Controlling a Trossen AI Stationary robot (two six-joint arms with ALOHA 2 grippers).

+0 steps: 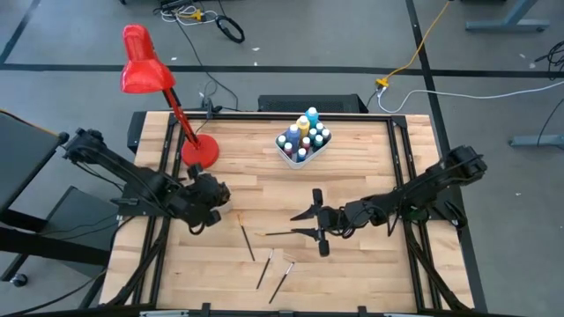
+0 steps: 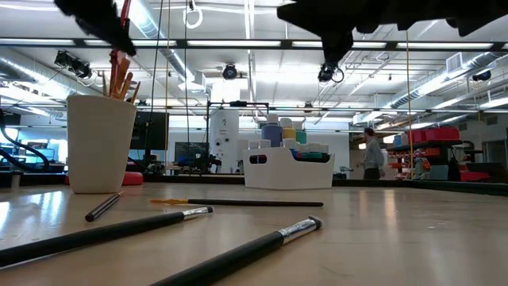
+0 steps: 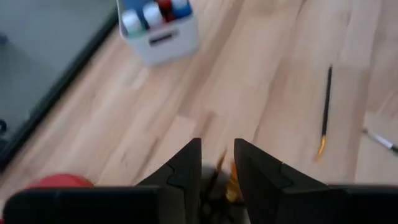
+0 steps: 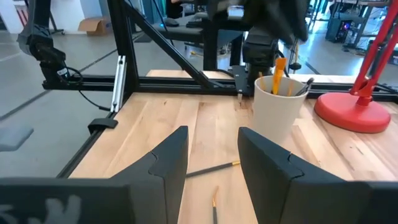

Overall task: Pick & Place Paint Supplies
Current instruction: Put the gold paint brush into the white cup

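A light wooden table point(image 1: 264, 189) is seen, on which a white tray point(image 1: 302, 151) of paint bottles, a beige cup point(image 2: 100, 143), a red lamp point(image 1: 199, 151) and several loose paintbrushes point(image 1: 248, 240) are laid.

4 loose brushes point(image 1: 248, 241) on table, approx 10 paint bottles point(image 1: 302, 139) in 1 tray point(image 1: 315, 156), 1 cup point(image 2: 100, 143), 1 lamp point(image 1: 145, 73).

A bright red desk lamp point(image 1: 145, 75) stands on the pale, striped wooden table point(image 1: 352, 264). The white tray point(image 2: 287, 168) holds paint bottles point(image 1: 304, 136) capped blue, teal, yellow and white (one red in the left wrist view). Beige cup point(image 2: 101, 143), orange brush handles; dark paintbrushes point(image 2: 238, 258) with silver ferrules.
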